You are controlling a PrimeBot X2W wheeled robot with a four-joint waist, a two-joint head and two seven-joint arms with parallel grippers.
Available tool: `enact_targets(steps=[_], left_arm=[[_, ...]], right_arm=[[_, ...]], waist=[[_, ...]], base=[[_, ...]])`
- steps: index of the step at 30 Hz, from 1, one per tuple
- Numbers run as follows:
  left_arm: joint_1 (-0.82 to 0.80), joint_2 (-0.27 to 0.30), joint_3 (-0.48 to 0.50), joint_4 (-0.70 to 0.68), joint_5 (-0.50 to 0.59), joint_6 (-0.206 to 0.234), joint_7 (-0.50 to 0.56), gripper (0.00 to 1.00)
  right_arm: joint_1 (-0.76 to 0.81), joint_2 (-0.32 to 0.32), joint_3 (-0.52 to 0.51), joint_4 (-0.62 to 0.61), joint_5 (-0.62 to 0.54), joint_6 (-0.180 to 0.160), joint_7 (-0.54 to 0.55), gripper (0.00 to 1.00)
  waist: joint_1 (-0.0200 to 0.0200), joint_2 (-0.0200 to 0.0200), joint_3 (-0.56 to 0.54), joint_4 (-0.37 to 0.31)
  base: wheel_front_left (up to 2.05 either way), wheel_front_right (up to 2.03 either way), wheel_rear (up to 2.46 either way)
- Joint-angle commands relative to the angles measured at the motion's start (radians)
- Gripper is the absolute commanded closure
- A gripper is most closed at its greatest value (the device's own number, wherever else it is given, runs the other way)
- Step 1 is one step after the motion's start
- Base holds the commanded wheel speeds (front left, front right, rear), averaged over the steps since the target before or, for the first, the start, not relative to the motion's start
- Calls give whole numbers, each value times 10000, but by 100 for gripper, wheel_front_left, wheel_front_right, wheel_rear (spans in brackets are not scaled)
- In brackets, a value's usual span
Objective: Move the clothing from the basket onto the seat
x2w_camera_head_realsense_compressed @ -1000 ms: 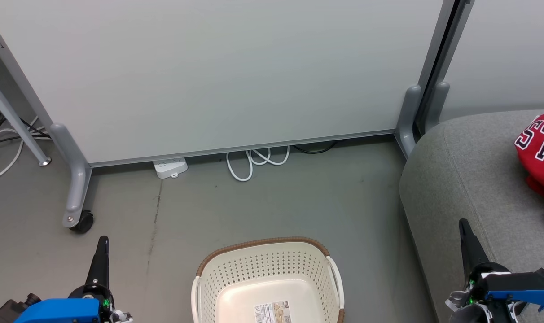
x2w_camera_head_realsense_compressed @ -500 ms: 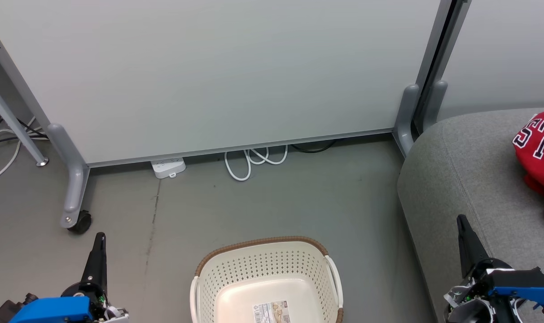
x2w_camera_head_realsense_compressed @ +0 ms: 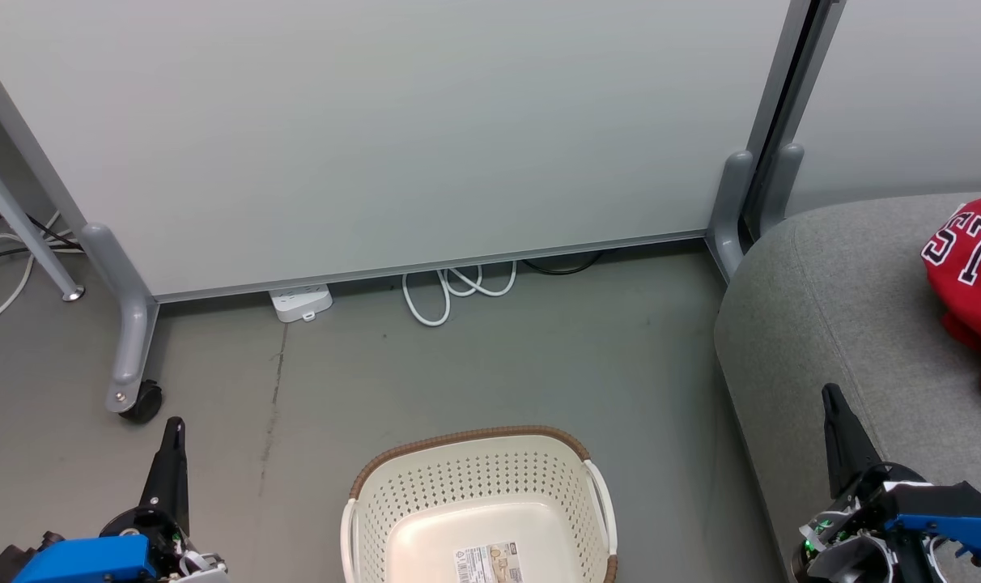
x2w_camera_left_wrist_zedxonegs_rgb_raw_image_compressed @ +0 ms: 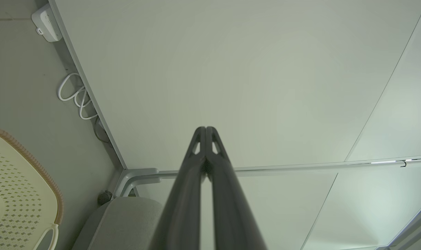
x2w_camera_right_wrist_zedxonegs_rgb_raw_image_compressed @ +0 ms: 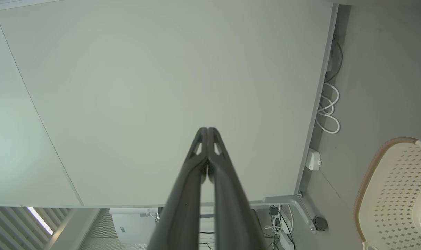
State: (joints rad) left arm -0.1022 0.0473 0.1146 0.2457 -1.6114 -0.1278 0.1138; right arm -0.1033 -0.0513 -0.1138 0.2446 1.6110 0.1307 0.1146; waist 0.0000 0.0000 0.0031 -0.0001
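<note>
So the red clothing (x2w_camera_head_realsense_compressed: 970, 275) is sitting bunched up on the grey seat (x2w_camera_head_realsense_compressed: 822, 324), right at the far right edge of the head view and partly cut off, with white-edged dark lettering showing on top. The basket (x2w_camera_head_realsense_compressed: 468, 439) is standing on the floor (x2w_camera_head_realsense_compressed: 458, 364) well apart from it, and what's showing of its inside is just bare bottom with a label sticker (x2w_camera_head_realsense_compressed: 490, 563), so I'm guessing the job is basically done. Neither gripper is carrying anything: the left gripper (x2w_camera_head_realsense_compressed: 174, 427) is pointing up beside the basket with its fingers pressed tight together, and the right gripper (x2w_camera_head_realsense_compressed: 829, 395) is doing the same against the seat's near edge. Both wrist views are showing the tips touching. If that pile needs another grab, I'm betting it's handling like any jersey, light, floppy, a bit slick, so pinching a thick fold on top is looking safer than one thin edge
</note>
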Motion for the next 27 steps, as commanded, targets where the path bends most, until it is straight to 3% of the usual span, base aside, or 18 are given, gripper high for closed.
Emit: enact_targets(steps=[1, 27], left_arm=[[-124, 55, 20, 3, -27, -73, 42, 100], [-123, 55, 16, 0, -29, -73, 36, 100]], right_arm=[[-109, 29, -17, 9, 33, 0, 32, 100], [-107, 26, -13, 8, 35, 0, 30, 100]], waist=[[0, 0, 0, 1], [0, 0, 0, 1]], base=[[0, 0, 0], [0, 0, 0]])
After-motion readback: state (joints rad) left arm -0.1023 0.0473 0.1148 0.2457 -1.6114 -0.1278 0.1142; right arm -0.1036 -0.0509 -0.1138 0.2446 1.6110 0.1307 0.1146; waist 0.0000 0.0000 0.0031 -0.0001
